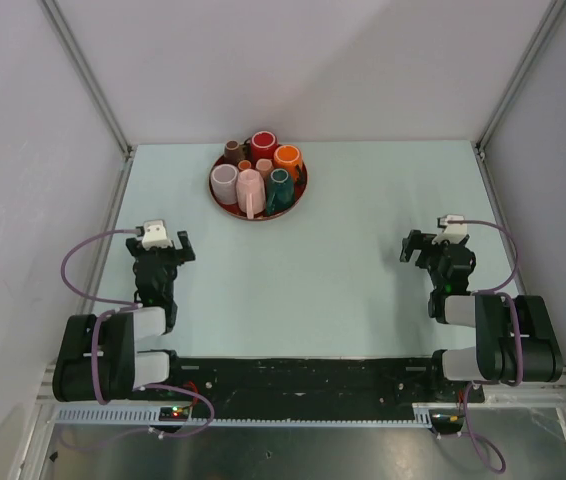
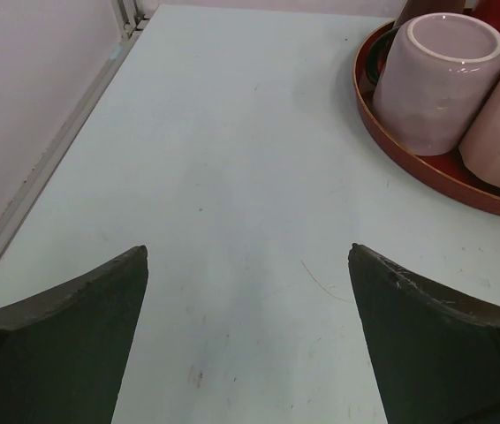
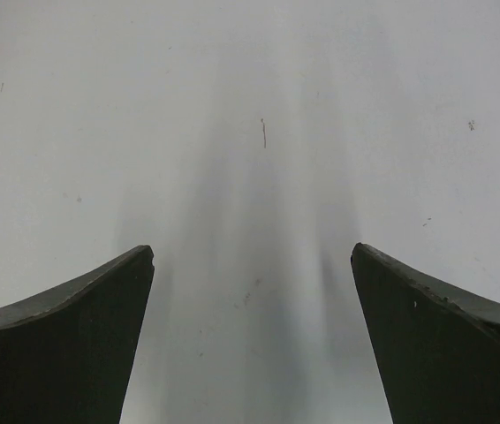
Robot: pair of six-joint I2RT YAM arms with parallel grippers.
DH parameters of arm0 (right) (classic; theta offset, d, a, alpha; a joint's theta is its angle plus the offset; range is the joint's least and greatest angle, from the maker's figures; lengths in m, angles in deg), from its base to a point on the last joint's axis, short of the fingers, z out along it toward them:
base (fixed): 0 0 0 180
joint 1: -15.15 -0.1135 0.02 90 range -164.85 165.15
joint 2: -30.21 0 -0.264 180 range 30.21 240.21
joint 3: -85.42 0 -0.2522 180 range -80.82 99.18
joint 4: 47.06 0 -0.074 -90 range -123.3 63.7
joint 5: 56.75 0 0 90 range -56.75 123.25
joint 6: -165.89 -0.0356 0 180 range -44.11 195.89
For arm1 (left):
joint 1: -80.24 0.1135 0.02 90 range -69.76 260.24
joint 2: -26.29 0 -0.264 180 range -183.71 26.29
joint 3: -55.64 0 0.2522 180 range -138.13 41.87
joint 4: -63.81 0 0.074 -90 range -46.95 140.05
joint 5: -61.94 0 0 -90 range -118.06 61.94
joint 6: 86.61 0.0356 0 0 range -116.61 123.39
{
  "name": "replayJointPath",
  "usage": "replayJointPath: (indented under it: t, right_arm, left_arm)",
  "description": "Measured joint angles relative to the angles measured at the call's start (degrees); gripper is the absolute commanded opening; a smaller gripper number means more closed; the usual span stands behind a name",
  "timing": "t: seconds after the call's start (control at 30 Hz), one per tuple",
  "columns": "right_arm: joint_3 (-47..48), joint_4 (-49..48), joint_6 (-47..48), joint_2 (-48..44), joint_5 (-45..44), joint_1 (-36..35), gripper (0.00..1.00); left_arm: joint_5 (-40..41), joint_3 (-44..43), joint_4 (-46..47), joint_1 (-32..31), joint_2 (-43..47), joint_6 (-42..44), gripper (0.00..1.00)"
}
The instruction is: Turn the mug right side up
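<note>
1. Table takes up most of the scene, pale and bare apart from one tray at its far middle.
2. Next come the arms at the near edge. We see the left gripper with its jaws spread wide over bare table, the tray's edge just ahead to its right. The right gripper is likewise spread, holds nothing and is well apart from the tray.
3. The round red tray carries a tight cluster of mugs.
4. Among them, the pink mug at the near side shows a closed top, with its handle pointing near. We judge it is the inverted one. The lilac mug to its left shows a pale ring round a shallow disc, which may be a foot, so we cannot settle which is meant. The red mug and orange mug behind them stand mouth up.
5. We judge the task not yet begun: no mug is gripped, and reaching, lifting, flipping and setting down all remain.
6. We can read no brand, label or writing anywhere.
</note>
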Motion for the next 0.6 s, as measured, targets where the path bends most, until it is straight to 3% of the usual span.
replayJointPath:
  t: [0.2, 0.37, 0.43, 0.47, 0.6]
  right_arm:
    - [0.22, 1.09, -0.31, -0.68, -1.03, -0.04, 1.0]
    - [7.78, 14.73, -2.03, -6.4, -5.07, -0.17, 1.0]
    - [13.68, 21.05, -3.06, -8.33, -5.29, -0.33, 1.0]
    - [16.5, 23.54, -3.45, -9.03, -5.22, -0.55, 1.0]
    - [23.37, 29.59, -4.5, -10.67, -5.29, -4.07, 1.0]
  left_arm:
    - [0.0, 0.0, 0.2, 0.0, 0.0, -0.04, 0.98]
    - [-0.68, -0.98, -2.58, 0.02, 1.09, 0.02, 0.98]
    - [-2.69, -6.05, -12.26, 0.07, 3.54, 0.44, 0.98]
    - [-4.13, -10.27, -18.01, 0.09, 4.28, 0.76, 0.93]
    - [-8.39, -31.67, -41.66, -0.87, 2.97, 0.28, 0.84]
